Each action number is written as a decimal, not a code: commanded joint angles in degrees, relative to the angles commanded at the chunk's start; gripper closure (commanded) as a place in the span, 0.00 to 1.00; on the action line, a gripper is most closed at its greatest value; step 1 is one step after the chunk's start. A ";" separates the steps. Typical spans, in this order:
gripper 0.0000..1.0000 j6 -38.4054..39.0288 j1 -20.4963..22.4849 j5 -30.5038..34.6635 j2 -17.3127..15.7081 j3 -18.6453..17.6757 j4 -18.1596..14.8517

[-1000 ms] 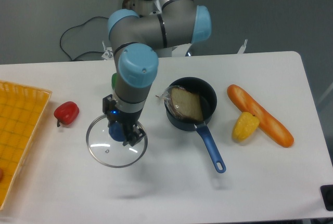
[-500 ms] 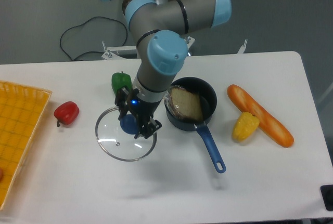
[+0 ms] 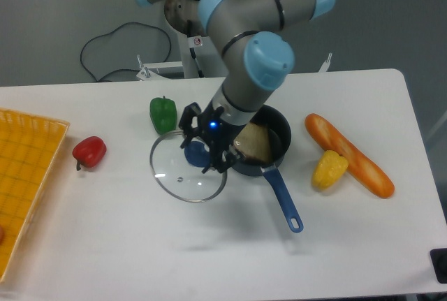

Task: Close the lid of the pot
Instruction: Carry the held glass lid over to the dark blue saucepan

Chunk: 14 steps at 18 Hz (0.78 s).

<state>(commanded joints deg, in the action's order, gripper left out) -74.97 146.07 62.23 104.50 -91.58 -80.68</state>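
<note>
Pot lid (image 3: 187, 172) held by its blue knob in the gripper (image 3: 202, 153), fingers clamped on it, carried tilted just left of the pot (image 3: 260, 149) and slightly overlapping its near rim; judged mid-transfer, with a short move right, levelling and centring over the pot called for before lowering. Pot on the white table (image 3: 209, 245), handle pointing toward the camera, holding a wrapped slice of bread (image 3: 253, 139) that leans up the wall and may foul the lid. Yellow basket (image 3: 21, 182) at far left, contents unclear
</note>
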 joint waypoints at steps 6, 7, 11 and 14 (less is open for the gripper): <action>0.45 -0.35 1.06 -0.88 0.00 0.96 -0.36; 0.45 -0.87 1.14 -0.88 0.09 1.23 -0.44; 0.45 -6.92 2.81 -0.88 0.09 1.93 -4.73; 0.45 -12.21 4.22 -0.79 0.09 2.02 -7.38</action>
<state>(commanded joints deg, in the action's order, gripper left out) -87.18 150.29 61.44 104.59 -89.56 -88.06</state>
